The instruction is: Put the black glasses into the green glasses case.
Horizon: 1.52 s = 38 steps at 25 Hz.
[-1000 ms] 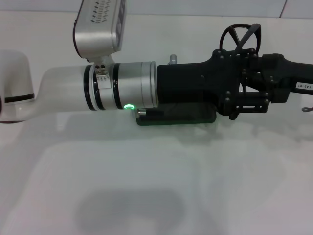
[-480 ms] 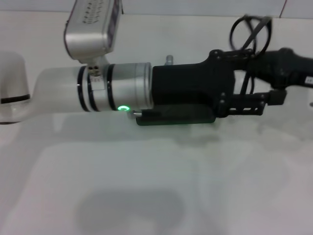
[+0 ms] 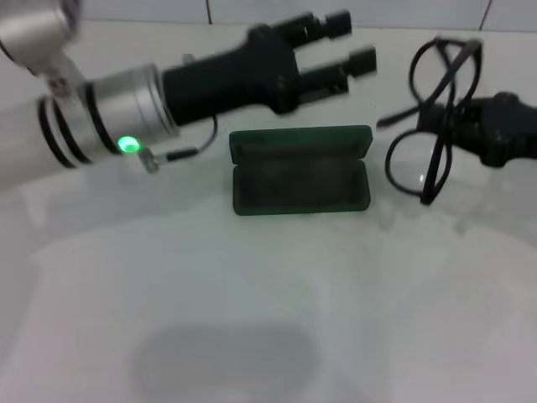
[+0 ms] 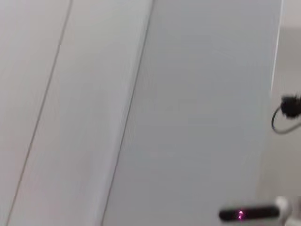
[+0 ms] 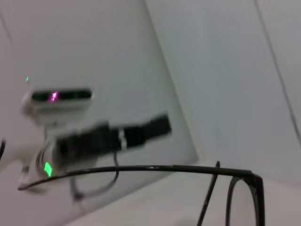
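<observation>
— Where are the black glasses [image 3: 436, 126]?
— I see my right gripper [image 3: 495, 130] pinching them, beside the open green glasses case [image 3: 300, 170] on the table [image 3: 252, 319].
— And the left gripper [image 3: 340, 50]?
— Fingers spread, behind the case.

this looks like a robot test bench in a lab rather than a home: a bare white tabletop [image 3: 252, 319] fills most of the head view. along the top edge of the frame runs a white tiled wall [image 3: 377, 10] with thin grout lines.
</observation>
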Available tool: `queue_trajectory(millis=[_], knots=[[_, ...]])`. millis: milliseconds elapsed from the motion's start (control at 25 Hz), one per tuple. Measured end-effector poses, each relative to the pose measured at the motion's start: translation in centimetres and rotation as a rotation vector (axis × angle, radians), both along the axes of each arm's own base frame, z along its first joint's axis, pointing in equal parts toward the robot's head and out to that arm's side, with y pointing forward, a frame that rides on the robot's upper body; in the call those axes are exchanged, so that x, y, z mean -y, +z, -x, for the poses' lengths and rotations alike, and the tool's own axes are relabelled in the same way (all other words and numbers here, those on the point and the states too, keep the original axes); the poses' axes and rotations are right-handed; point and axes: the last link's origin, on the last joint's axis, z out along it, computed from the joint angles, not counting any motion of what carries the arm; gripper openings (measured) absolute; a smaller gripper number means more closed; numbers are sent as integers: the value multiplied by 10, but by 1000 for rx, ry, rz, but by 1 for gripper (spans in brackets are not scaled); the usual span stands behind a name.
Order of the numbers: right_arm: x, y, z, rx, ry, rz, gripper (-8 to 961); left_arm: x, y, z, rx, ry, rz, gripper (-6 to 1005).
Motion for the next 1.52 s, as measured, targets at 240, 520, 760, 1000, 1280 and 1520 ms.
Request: queue_trajectory(millis=[240,520,760,1000,1280,1520], knots=[[2,-18,4,78,29,66,106,-7,6,-22,21,-5,162,700],[-1,-22,7,87,32,63,107,5,-21,-53,-103,-107,381,697],[-1,-20,10,70,39,57,107,3,-32,-51,-160,-75,386,696],[0,-20,16,56,64,67,107,6,-39,-47,-192,-65,394,696],[-3,-20,17,62,57,54,105,13,-39,-44,-177,-80,419,696],[-4,-20,19,60,66,55,104,12,-39,-41,-184,-71,403,696]])
